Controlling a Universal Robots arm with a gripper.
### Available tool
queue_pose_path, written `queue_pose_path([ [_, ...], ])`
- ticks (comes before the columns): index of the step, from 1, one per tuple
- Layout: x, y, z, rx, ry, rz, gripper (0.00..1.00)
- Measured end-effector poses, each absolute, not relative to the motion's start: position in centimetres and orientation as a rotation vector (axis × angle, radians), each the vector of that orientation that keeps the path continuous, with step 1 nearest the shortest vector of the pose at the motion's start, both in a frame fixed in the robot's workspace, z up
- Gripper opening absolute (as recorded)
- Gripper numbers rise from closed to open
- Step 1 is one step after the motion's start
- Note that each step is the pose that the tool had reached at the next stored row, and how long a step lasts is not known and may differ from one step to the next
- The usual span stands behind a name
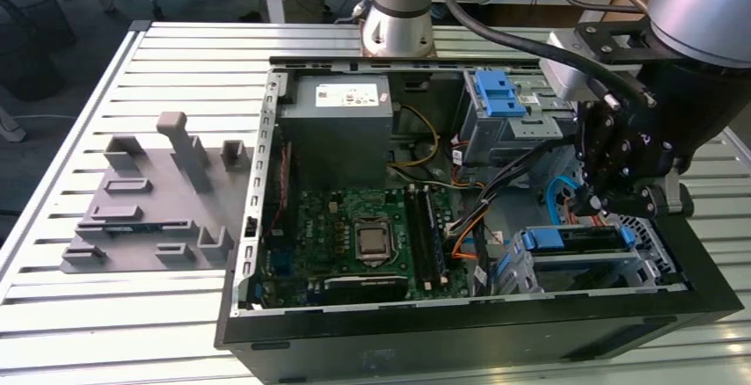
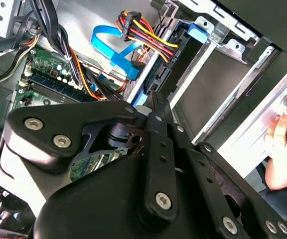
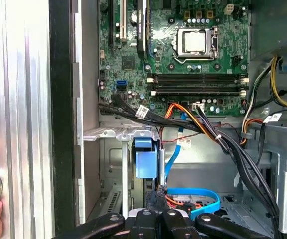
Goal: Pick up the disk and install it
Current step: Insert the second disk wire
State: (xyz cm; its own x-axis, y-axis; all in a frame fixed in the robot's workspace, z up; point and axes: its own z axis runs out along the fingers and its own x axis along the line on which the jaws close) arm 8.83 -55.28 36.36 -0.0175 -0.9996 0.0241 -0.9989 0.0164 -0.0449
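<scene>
the gripper (image 1: 604, 202), jaws pressed together and empty, hangs just above the disk (image 1: 572, 240) seated in the computer case (image 1: 470, 332).

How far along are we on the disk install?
Done: pickup looks finished, since the disk sits in the lower drive cage inside the case, blue bracket up. In hand: the end effector hangs right over that bracket; I cannot tell whether it touches. Left: whether the disk is fully seated, which these views do not settle.
</scene>
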Motion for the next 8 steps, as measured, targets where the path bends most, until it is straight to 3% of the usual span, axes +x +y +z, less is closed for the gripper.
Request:
queue_pose_path([
  [8,8.90,-54.61,36.43,-2.193,2.230,-0.075,0.11],
])
